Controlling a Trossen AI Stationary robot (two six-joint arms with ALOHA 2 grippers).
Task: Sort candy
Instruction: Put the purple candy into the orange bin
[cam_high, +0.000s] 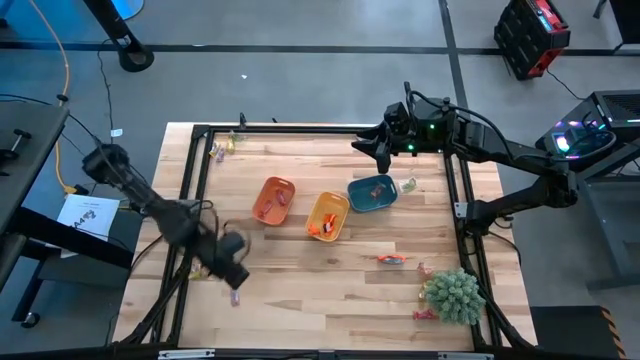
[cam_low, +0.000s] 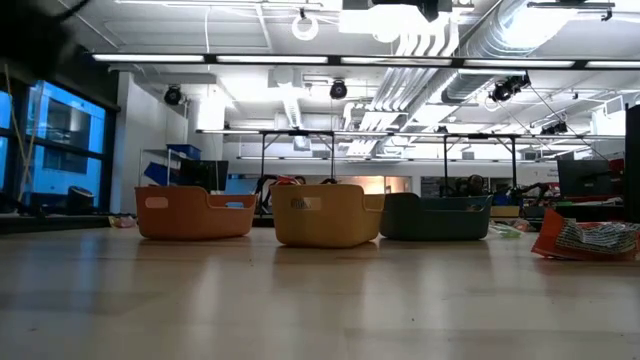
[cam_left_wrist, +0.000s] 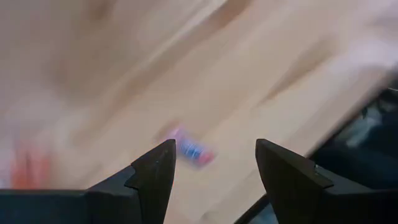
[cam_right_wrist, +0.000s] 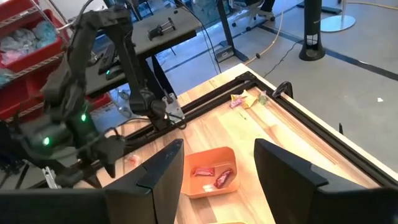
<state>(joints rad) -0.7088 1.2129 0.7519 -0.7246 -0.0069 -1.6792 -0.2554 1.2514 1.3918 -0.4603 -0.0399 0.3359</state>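
Left gripper (cam_high: 232, 275) low at table's (cam_high: 300, 270) near-left edge, fingers (cam_left_wrist: 155, 177) spread over pink candy (cam_left_wrist: 189, 151), not touching. Right gripper (cam_high: 378, 148) up at far side, fingers (cam_right_wrist: 163, 168) spread, holding nothing. Orange bin (cam_high: 273, 201), yellow bin (cam_high: 328, 216), blue bin (cam_high: 372, 194) in row mid-table. Candy inside each bin. More candy loose: far-left corner (cam_high: 222, 148), near plant (cam_high: 455, 296), one beside blue bin.

wooden table (cam_high: 300, 260) | orange bin (cam_high: 273, 200) at centre, yellow-orange bin (cam_high: 328, 216) at its 4 o'clock, blue bin (cam_high: 372, 193) beyond at 3 | green spiky plant (cam_high: 455, 296) at table's 5 o'clock
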